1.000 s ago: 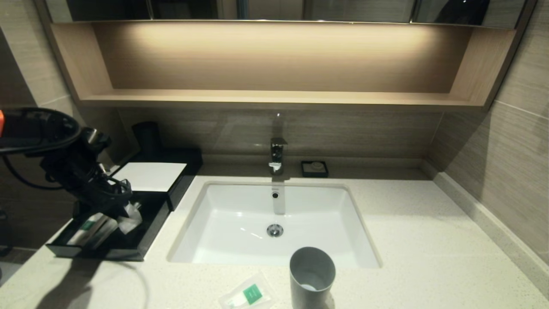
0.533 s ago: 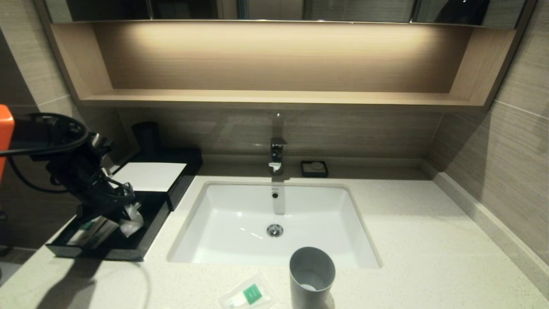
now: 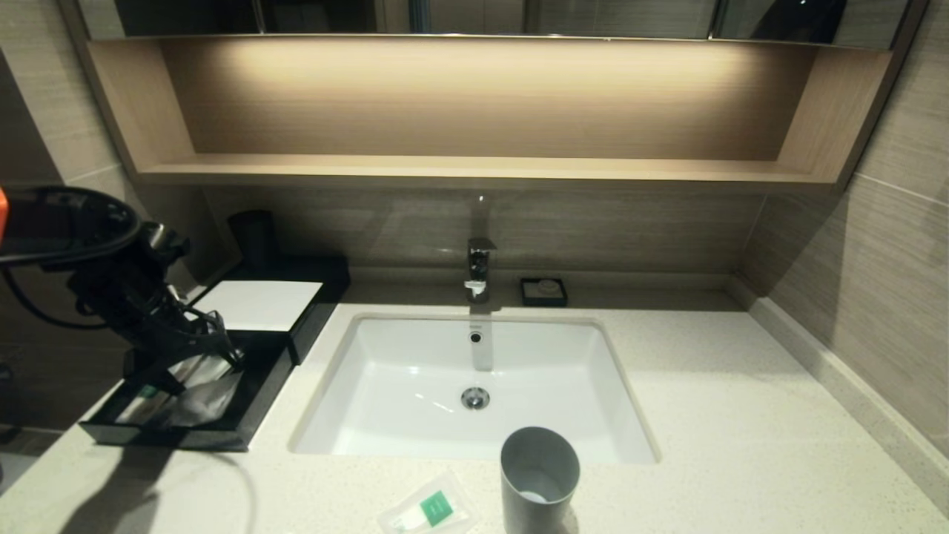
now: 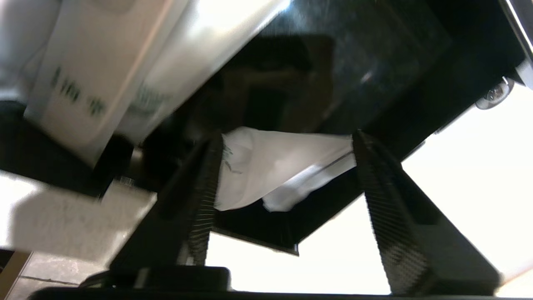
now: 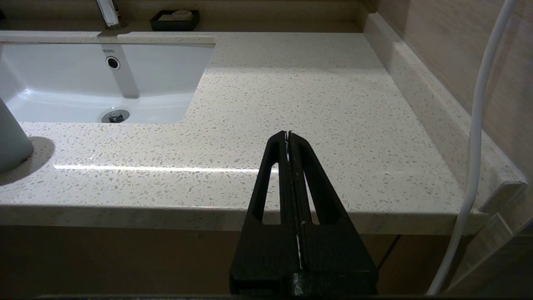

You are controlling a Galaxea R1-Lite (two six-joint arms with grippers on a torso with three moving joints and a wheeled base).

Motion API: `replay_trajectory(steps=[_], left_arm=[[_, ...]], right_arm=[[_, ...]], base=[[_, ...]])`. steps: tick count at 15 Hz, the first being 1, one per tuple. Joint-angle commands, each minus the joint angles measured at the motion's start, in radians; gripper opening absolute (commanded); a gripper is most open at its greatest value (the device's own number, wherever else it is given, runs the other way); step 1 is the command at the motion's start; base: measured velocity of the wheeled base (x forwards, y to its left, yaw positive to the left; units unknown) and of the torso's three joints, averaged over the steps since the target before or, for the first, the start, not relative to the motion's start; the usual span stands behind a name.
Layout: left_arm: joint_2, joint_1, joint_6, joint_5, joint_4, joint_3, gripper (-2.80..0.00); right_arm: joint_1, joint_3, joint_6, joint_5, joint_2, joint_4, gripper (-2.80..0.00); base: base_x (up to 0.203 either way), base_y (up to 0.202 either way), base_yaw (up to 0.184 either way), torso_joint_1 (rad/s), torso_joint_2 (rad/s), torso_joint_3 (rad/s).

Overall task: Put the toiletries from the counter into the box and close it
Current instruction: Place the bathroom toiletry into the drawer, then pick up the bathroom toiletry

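The black box with its white top panel [image 3: 259,304] stands at the counter's [image 3: 704,415] left, its drawer [image 3: 163,437] pulled out. My left gripper [image 3: 204,356] hovers open just over the drawer. In the left wrist view the gripper [image 4: 286,137] has its fingers spread wide, and a pale translucent sachet [image 4: 270,162] lies loose between them on the drawer floor [image 4: 266,233]. This sachet [image 3: 200,400] rests beside the long wrapped stick with the green label [image 3: 144,397] [image 4: 95,71]. A sachet with a green square [image 3: 430,510] lies on the counter's front edge. My right gripper [image 5: 288,134] is shut and empty, off the counter's front right.
The white basin [image 3: 474,386] is sunk in the middle with a faucet [image 3: 480,267] behind it. A grey tumbler [image 3: 539,475] stands next to the green-square sachet. A small black soap dish [image 3: 543,291] sits at the back. A dark cup [image 3: 252,237] stands behind the box.
My left gripper opened and let go of the sachet, which dropped from the fingers and now lies flat in the drawer. The right arm has not moved.
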Motion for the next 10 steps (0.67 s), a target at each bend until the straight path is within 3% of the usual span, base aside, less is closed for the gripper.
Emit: replay_trajectory(steps=[1,6,10], left_arm=[[-0.076,-0.001,-0.003,-0.014,0.019,0.003,0.0],[-0.221,-0.013,0.004,-0.055,0.064,0.0,0.0],[-0.301,-0.105,0.018,-0.062,0.066,0.015,0.0]], right_arm=[[0.0,0.002,0.0,0.0,0.0,0.0,-2.8],[0.0,0.002,0.0,0.0,-0.001,0.0,-2.8],[0.0,0.0,0.0,0.0,-0.001,0.0,-2.8]], base=[[0.0,0.0,0.0,0.0,0.0,0.0],[0.0,0.0,0.0,0.0,0.0,0.0],[0.0,0.0,0.0,0.0,0.0,0.0]])
